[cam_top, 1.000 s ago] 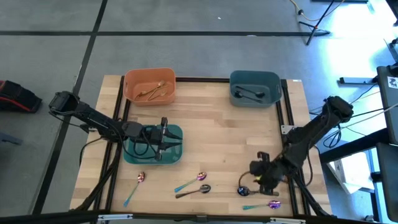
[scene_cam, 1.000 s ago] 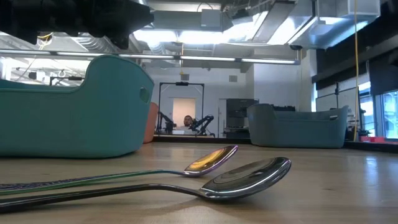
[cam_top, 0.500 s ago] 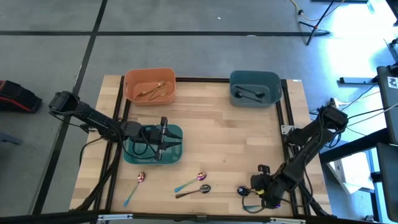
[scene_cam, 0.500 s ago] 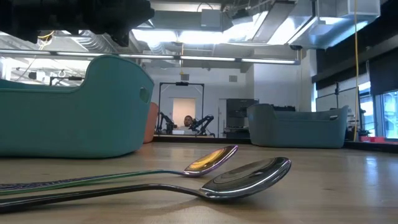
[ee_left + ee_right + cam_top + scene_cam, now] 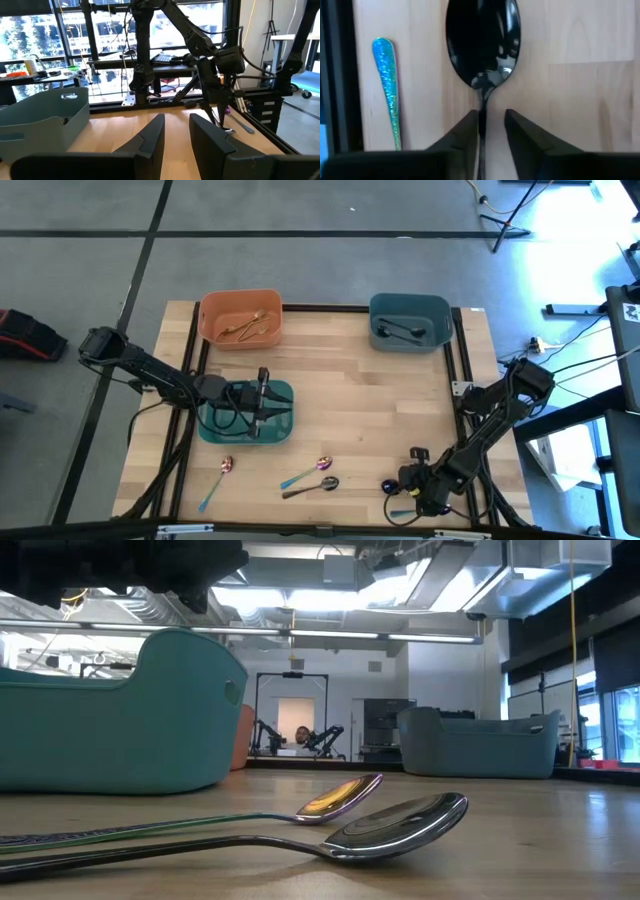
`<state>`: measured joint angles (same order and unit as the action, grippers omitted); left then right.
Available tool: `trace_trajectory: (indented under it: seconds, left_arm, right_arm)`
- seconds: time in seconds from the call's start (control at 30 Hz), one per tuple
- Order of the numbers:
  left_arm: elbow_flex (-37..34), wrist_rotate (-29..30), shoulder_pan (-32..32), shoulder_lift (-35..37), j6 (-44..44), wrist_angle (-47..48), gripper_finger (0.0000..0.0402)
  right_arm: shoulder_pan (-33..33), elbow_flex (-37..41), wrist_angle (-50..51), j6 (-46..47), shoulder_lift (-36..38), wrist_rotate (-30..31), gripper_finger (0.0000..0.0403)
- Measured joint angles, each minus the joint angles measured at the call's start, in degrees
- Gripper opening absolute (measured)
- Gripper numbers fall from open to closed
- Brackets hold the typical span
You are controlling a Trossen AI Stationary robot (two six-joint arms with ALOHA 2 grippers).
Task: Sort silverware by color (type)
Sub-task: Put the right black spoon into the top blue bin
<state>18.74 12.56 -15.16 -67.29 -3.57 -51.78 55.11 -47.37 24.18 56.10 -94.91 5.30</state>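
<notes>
Black, glossy and lying flat on the wooden table (image 5: 350,395), the spoon (image 5: 482,40) in hand sits near the front edge, well right of the teal bin (image 5: 285,425). The right gripper (image 5: 487,132) is low over it, fingers (image 5: 462,137) parted narrowly with the neck of the spoon running between them; closure is not yet seen. An iridescent teal handle (image 5: 387,90) lies just beside the black spoon, nearer the table's frame.

Judgement on the step: the fingers should settle fully to the wood and close squarely on the thin neck, keeping clear of the teal handle so that it is not dragged. The thin, slick stem may slip or pivot; a firm, centred grip is advised before lifting toward the grey-blue bin (image 5: 410,320), which already holds black pieces.

Compared with one second ago, the right arm has folded lower and its gripper has moved toward the front edge, onto the black spoon. The left gripper (image 5: 175,137), fingers narrowly apart and empty, remains over the teal bin. The orange bin (image 5: 240,320) holds gold pieces. Three further spoons (image 5: 320,480) lie unmoved in front of the teal bin.
</notes>
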Motion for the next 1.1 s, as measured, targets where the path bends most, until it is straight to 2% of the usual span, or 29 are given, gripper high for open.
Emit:
trace_trajectory:
  seconds: [0.2, 0.37, 0.57, 0.87, 1.1]
  left_arm:
    - [0.00, 0.00, 0.02, 0.00, 0.00, -0.81, 0.0085]
    - [0.00, 0.00, 0.02, 0.00, 0.00, -0.90, 0.0085]
    - [0.00, 0.00, 0.02, 0.00, 0.02, -1.01, 0.0085]
    - [0.00, -0.19, 0.02, 0.00, 0.04, -1.39, 0.0085]
    - [0.00, -0.21, 0.02, 0.00, 0.09, -1.49, 0.0085]
  right_arm:
    - [-0.02, -0.02, 0.61, 0.00, -0.07, -0.33, 0.0009]
    - [-0.18, -0.07, 1.33, 0.12, -0.07, -0.38, 0.0016]
    - [-2.45, 0.34, 3.54, -1.19, 2.88, -0.41, 0.0006]
    - [-8.47, 0.31, 11.88, -6.91, 13.75, 5.48, 0.0003]
    - [-18.26, 0.26, 20.71, -17.89, 24.73, 13.36, 0.0001]
